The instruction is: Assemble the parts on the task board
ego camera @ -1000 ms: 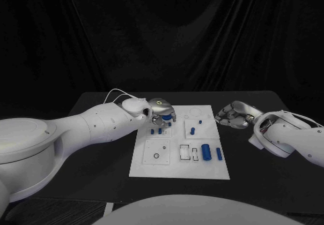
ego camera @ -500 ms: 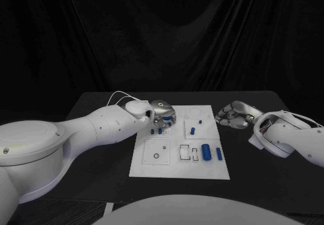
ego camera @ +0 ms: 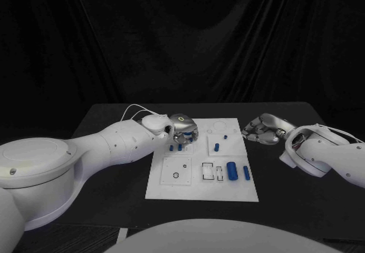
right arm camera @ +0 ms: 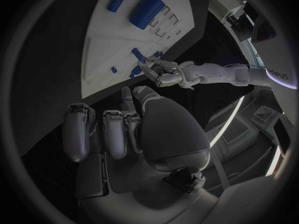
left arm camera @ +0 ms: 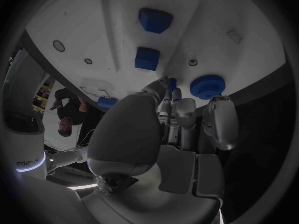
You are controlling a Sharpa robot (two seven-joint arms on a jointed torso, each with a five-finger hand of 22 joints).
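Note:
The white task board (ego camera: 201, 190) lies in the middle of the black table. My left hand (ego camera: 182, 127) hovers over its far left part. In the left wrist view the left hand (left arm camera: 156, 134) pinches a small blue pin (left arm camera: 172, 83) between its fingertips, just beside a blue gear (left arm camera: 207, 86) on the board. Two blue blocks (left arm camera: 147, 58) sit beyond the fingers. My right hand (ego camera: 261, 129) hangs by the board's right edge, fingers curled in on nothing. A thick blue cylinder (ego camera: 232, 171) and a slim one (ego camera: 246, 172) lie at the board's near right.
Small blue pegs (ego camera: 217, 147) stand in the board's middle right panel. A square plate with a round hole (ego camera: 176, 172) sits at the near left. Bare table lies on both sides of the board, with its edges close behind the arms.
My left hand has barely moved over the board's far left part. The right hand has stayed where it was.

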